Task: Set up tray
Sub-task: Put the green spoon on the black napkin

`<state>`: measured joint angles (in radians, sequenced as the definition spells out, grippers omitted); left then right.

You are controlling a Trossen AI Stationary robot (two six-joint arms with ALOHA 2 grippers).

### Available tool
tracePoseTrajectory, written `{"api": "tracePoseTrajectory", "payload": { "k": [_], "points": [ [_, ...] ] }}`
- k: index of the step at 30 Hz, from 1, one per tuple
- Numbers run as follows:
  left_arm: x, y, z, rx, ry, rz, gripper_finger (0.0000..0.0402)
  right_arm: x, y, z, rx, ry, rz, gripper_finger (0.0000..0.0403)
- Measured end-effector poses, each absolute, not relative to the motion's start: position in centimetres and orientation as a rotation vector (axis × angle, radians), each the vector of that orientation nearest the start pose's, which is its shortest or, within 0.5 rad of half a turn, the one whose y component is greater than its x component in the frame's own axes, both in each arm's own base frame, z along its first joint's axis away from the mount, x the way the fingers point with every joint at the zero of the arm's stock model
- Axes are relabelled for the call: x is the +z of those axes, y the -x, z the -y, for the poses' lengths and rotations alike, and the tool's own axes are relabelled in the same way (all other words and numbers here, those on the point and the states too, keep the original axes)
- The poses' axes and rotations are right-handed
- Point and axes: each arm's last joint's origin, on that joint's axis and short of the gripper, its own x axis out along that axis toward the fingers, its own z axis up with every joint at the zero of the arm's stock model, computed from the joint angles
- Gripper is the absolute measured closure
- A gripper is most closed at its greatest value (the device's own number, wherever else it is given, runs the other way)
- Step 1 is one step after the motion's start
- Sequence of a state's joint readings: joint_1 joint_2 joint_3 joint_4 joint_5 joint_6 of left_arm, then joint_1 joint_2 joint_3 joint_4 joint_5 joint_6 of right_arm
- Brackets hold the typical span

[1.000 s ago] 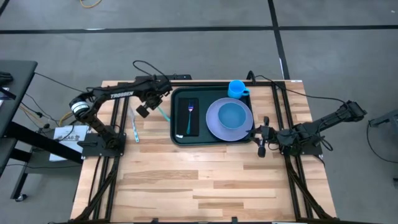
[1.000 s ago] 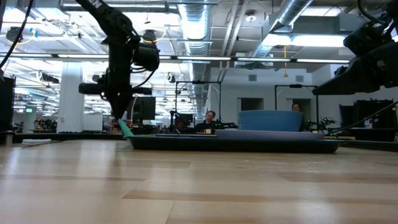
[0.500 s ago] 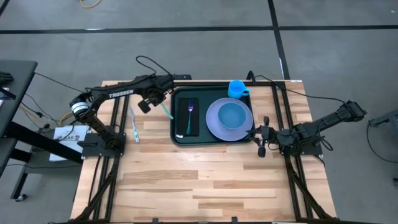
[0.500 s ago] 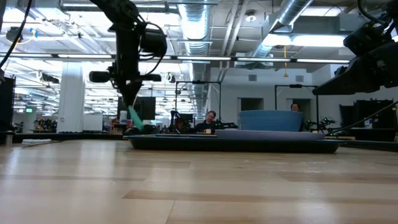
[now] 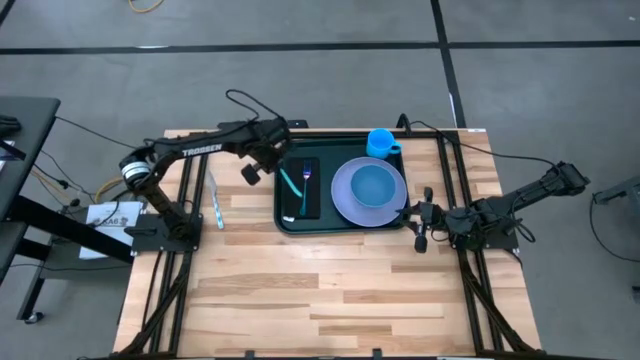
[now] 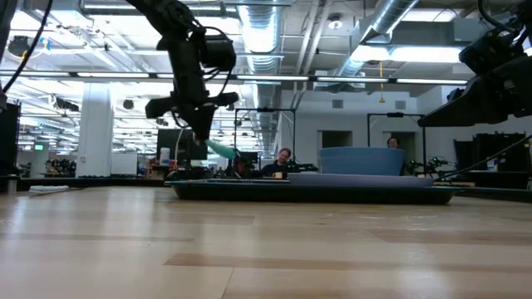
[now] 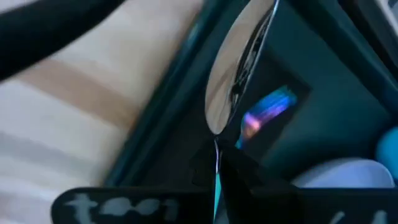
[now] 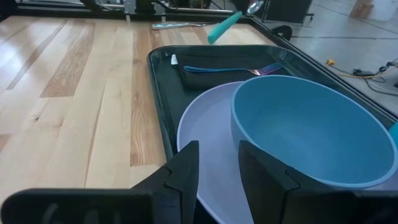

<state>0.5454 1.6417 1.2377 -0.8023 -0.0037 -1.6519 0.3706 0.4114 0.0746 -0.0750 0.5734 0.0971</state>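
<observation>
The dark green tray (image 5: 330,218) lies at the table's far middle. It carries a black rectangle (image 5: 309,200) with a fork (image 5: 306,176), a lilac plate (image 5: 345,200) with a blue bowl (image 5: 374,185), and a blue cup (image 5: 380,143). My left gripper (image 5: 268,163) hangs over the tray's left rim, shut on a spoon (image 5: 291,184) with a teal handle. My right gripper (image 5: 422,226) waits open at the tray's right edge, its fingers (image 8: 186,168) held well above the table by the plate's edge. My left gripper pinches the spoon between its two fingers where the metal neck meets the teal handle (image 7: 216,163), coming from above. The metal bowl (image 7: 239,68) sticks out past the fingertips. The teal handle (image 6: 220,150) slants down toward the tray, and the spoon is lifted clear.
A knife with a pale blue handle (image 5: 217,201) lies on the bare wood left of the tray. Cables run along the table's far edge. The whole near half of the table (image 5: 330,300) is bare wood.
My left gripper has risen and gone toward the table's right edge, from beside the tray's left rim to above it, turning as it went. The spoon, whose handle tip was low beside the tray, now hangs clear above the tray's left part, its handle less steep.
</observation>
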Motion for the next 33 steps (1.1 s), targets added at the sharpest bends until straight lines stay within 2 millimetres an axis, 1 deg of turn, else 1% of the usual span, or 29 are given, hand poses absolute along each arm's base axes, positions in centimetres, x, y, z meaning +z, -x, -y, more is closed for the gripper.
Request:
{"api": "tracePoseTrajectory", "payload": {
  "k": [4, 5, 8, 13, 17, 22, 26, 30, 33],
  "points": [
    [23.2, -28.4, -15.6, 1.414, 1.759, -0.530, 0.0401, 14.8, -11.1, -2.6, -0.217, 0.092, -0.357, 0.0296],
    [23.2, -28.5, -15.3, 1.429, 1.760, -0.543, 0.0401, 14.8, -11.1, -2.6, -0.218, 0.092, -0.357, 0.0296],
    [23.6, -29.5, -14.8, 1.447, 1.727, -0.565, 0.0401, 14.8, -11.1, -2.6, -0.217, 0.093, -0.359, 0.0296],
    [23.2, -31.4, -14.2, 1.514, 1.616, -0.754, 0.0401, 14.8, -11.1, -2.6, -0.218, 0.093, -0.359, 0.0296],
    [22.5, -32.5, -14.5, 1.569, 1.513, -0.910, 0.0401, 14.8, -11.1, -2.6, -0.218, 0.093, -0.359, 0.0296],
    [22.0, -34.0, -15.8, 1.483, 1.424, -0.954, 0.0401, 14.8, -11.1, -2.6, -0.218, 0.093, -0.358, 0.0296],
    [22.2, -34.9, -16.4, 1.384, 1.402, -0.925, 0.0401, 14.8, -11.1, -2.6, -0.218, 0.092, -0.357, 0.0296],
    [22.2, -35.5, -16.9, 1.280, 1.372, -0.910, 0.0401, 14.8, -11.1, -2.6, -0.218, 0.092, -0.357, 0.0296],
    [22.3, -35.6, -17.0, 1.245, 1.344, -0.908, 0.0401, 14.8, -11.1, -2.6, -0.218, 0.092, -0.357, 0.0296]
  ]
}}
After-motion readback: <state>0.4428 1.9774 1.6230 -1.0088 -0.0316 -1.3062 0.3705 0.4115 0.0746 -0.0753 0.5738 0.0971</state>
